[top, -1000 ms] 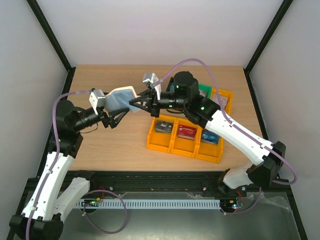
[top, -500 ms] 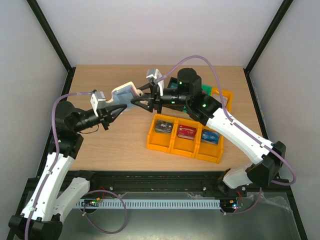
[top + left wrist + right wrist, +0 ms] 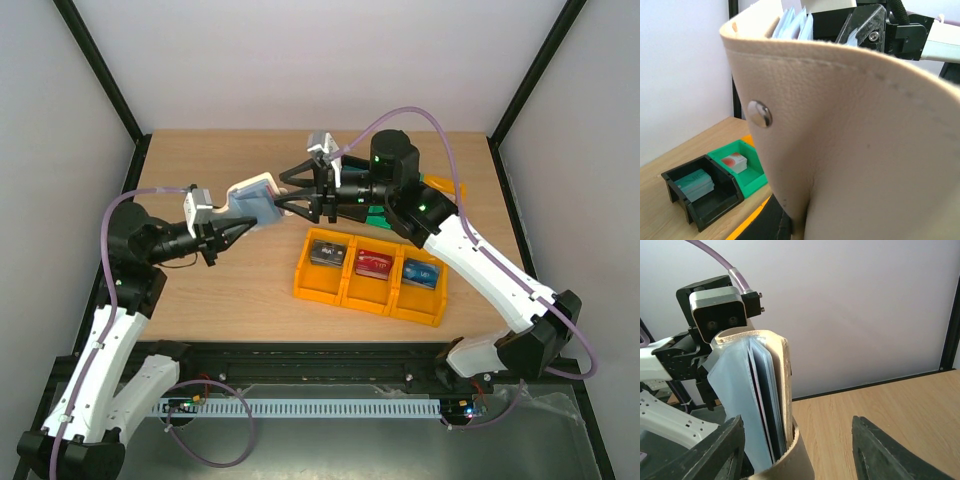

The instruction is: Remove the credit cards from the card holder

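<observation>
The card holder [image 3: 254, 200], beige outside and blue-grey inside, hangs in the air above the table between both arms. My left gripper [image 3: 236, 223] is shut on its lower left corner. In the left wrist view its beige back [image 3: 860, 150] with a metal snap [image 3: 760, 113] fills the frame and hides my jaws. My right gripper [image 3: 292, 198] is open around its other end. In the right wrist view the blue-grey pocket leaves [image 3: 762, 400] stand beside the left finger [image 3: 715, 450], well apart from the right finger [image 3: 890, 455]. Thin dark edges show between the leaves; no credit card is clearly out.
A row of three yellow bins [image 3: 345, 285] lies under the right arm, holding a grey card [image 3: 327, 251], a red card [image 3: 373, 262] and a blue card [image 3: 420, 272]. Behind them are a green bin [image 3: 740, 177] with a white-and-red card and a black bin [image 3: 715, 205].
My left gripper closed on the card holder and my right gripper let go and opened. The card holder stayed at about the same height, and the right arm rose.
</observation>
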Controlling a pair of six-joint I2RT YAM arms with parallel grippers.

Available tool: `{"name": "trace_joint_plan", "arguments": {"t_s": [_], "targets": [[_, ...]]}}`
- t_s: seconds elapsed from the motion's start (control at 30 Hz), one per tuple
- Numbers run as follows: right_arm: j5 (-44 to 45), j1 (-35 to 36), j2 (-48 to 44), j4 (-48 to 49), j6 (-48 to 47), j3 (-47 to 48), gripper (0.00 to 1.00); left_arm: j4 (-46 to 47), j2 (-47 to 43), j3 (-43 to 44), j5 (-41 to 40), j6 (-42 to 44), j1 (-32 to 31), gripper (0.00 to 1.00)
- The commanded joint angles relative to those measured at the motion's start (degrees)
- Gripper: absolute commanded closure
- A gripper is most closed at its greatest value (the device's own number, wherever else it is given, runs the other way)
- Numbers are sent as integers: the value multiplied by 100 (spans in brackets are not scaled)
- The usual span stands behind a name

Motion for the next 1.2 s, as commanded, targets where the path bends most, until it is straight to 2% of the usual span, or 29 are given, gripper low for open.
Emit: {"name": "trace_joint_plan", "arguments": {"t_s": [0.0,0.13,0.2,0.43,0.63,0.8,0.97,1.07,1.17], "targets": [[-223,27,20,6,94,211,43,155,-42,28,199,160,37,98],[150,55,55,-36,44,235,55,134,-36,42,316,271,38,98],[198,57,104,-83,11,271,56,101,-35,67,372,368,37,98],[-7,285,316,-423,-207,472,43,15,-7,101,361,448,37,98],[55,345,361,-544,-258,515,39,-47,-15,91,336,505,40,98],[-133,345,356,-1056,-659,655,28,-71,-14,88,304,496,39,98],[-148,345,247,-1249,-831,610,24,-93,-29,66,295,518,40,98],[102,398,271,-1115,-692,580,27,-70,-17,64,320,521,36,98],[357,421,260,-931,-633,548,41,-84,-11,80,367,559,41,98]]}}
